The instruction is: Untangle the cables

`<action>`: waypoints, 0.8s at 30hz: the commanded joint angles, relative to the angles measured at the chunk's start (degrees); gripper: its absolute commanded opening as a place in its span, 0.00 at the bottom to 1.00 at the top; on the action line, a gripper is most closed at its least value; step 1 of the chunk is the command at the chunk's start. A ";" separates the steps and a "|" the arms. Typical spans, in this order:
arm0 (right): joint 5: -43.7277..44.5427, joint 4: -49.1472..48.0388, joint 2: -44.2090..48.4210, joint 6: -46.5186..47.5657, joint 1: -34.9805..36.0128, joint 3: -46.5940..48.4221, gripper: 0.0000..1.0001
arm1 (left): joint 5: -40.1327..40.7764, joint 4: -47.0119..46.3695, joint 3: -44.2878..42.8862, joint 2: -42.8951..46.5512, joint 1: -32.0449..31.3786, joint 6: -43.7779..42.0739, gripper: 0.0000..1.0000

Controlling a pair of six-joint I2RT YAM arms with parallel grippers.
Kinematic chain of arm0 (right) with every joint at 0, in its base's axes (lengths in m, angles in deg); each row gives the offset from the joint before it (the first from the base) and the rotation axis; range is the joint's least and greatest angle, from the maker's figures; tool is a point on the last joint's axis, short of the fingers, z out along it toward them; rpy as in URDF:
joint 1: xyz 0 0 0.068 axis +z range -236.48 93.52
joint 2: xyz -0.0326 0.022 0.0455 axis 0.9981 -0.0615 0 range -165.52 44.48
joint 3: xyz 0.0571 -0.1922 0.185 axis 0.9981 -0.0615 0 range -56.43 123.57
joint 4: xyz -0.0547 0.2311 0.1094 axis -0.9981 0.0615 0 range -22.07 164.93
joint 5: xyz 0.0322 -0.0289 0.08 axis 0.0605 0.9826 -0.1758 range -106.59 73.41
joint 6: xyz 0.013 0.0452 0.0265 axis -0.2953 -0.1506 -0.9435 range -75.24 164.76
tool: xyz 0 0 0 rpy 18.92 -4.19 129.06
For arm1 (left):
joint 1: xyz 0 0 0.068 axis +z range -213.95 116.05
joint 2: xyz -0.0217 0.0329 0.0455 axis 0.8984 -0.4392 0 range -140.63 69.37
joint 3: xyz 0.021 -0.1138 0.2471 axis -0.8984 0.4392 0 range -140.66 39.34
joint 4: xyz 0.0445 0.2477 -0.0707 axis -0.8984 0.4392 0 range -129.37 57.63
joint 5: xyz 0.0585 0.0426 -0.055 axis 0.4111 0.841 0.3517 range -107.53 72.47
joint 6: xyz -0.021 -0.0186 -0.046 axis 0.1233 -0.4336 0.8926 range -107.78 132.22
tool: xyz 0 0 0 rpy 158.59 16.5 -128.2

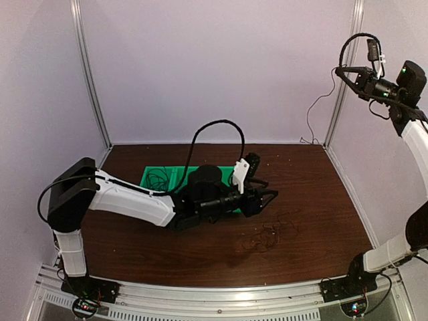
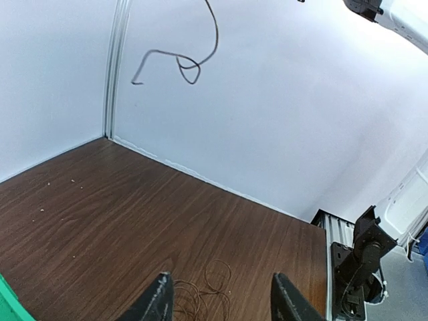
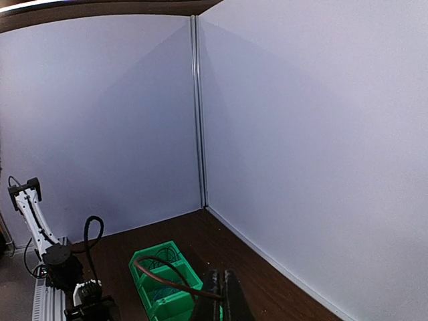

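Cables [image 1: 271, 234] lie loose at lower centre, left gripper [image 2: 221, 301] spread empty above them, right gripper [image 3: 222, 294] pinching one strand aloft; next, carry that strand to the green tray.

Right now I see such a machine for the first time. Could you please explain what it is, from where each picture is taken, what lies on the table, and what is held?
These are two robot arms bolted to the near edge of a brown table. One picture looks down from above and behind the arms. The other two come from small cameras on each wrist.

The left claw is well above the table, open and empty. Just ahead of it lie loose thin cables. A green tray behind the left arm holds more cables.

The right arm is raised high. The right claw is shut on a thin cable, which hangs down towards the back corner.
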 commanded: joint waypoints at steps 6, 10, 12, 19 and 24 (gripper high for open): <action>15.04 22.17 -0.57 24.15 13.51 -2.38 0.00 | 8.34 24.06 2.92 12.97 0.28 -4.68 0.51; 20.46 22.74 -1.94 25.70 19.66 -3.08 0.00 | 17.82 38.72 1.73 18.69 1.40 -4.98 0.51; 22.57 22.48 -3.25 25.81 22.73 -2.96 0.00 | 22.34 40.42 4.98 23.70 2.30 -4.20 0.52; 26.99 22.96 -11.07 26.28 31.87 1.14 0.00 | 46.07 52.96 12.69 38.86 8.42 3.06 0.67; 30.45 27.67 -18.88 28.75 35.90 7.46 0.00 | 44.66 57.00 16.79 48.77 16.14 3.97 0.67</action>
